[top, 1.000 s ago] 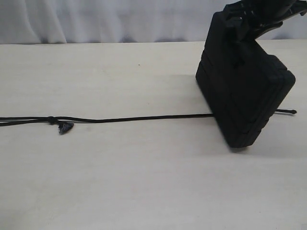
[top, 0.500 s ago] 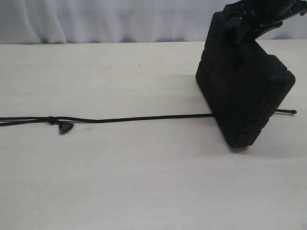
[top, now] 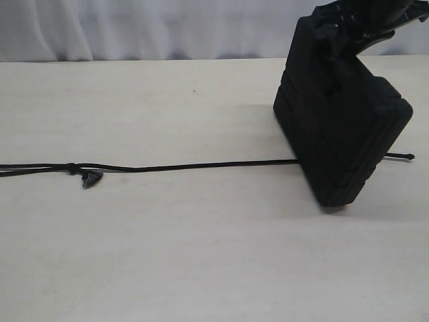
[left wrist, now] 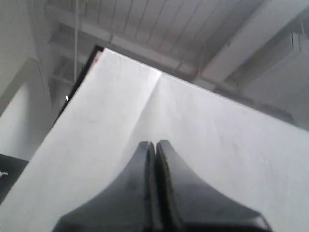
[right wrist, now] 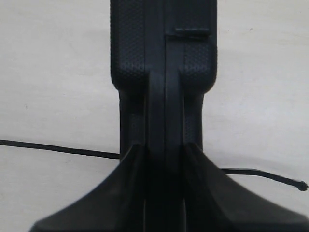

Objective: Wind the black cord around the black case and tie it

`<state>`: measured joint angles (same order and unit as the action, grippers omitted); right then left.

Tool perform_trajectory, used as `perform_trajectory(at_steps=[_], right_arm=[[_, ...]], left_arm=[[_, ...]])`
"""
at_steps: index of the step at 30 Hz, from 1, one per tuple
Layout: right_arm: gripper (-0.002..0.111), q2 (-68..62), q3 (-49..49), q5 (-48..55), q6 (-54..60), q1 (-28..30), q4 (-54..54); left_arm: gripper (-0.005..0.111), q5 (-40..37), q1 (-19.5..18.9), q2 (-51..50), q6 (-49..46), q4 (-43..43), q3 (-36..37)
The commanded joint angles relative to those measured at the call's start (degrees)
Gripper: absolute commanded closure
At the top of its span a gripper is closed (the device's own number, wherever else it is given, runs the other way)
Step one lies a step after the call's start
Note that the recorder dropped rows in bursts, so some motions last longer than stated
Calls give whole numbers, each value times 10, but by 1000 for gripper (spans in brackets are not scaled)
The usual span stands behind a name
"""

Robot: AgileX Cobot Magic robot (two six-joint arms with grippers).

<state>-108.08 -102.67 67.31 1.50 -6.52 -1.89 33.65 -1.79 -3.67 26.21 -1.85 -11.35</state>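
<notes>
Black cord (top: 201, 166) lies left to right across the bench (top: 201, 268) and passes under the black case (top: 342, 134), with only a short tail showing at the right. Farther back, the right end effector (right wrist: 164, 150) pinches the tilted case's top edge. A slip could topple the case or drag that tail free. The left end effector (left wrist: 155, 145), closed and empty, aims upward.

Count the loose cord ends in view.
2. One frayed tip beside the knot on the black cord, left on the table; one far end poking out right of the black case. Strands leave the left edge, so more may be hidden.
</notes>
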Motion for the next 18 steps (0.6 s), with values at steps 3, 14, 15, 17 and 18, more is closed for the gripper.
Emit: perform_trajectory(at_steps=[3,14,15,17,18], right_arm=[[104,-1,2,15,13,5,10],[104,-1,2,15,13,5,10],[104,-1,2,15,13,5,10],[104,-1,2,14,10,5,10],[104,-1,2,13,10,5,10]], left_arm=[[107,-137,5,-170,213,-275,-157],[107,-81,5,-569,276,-396,-274],[107,-114,5,-602,276,-399,-281],[107,-219,5,-691,276,-442,-314],[107,-302,5,-753,276,-492,-339]])
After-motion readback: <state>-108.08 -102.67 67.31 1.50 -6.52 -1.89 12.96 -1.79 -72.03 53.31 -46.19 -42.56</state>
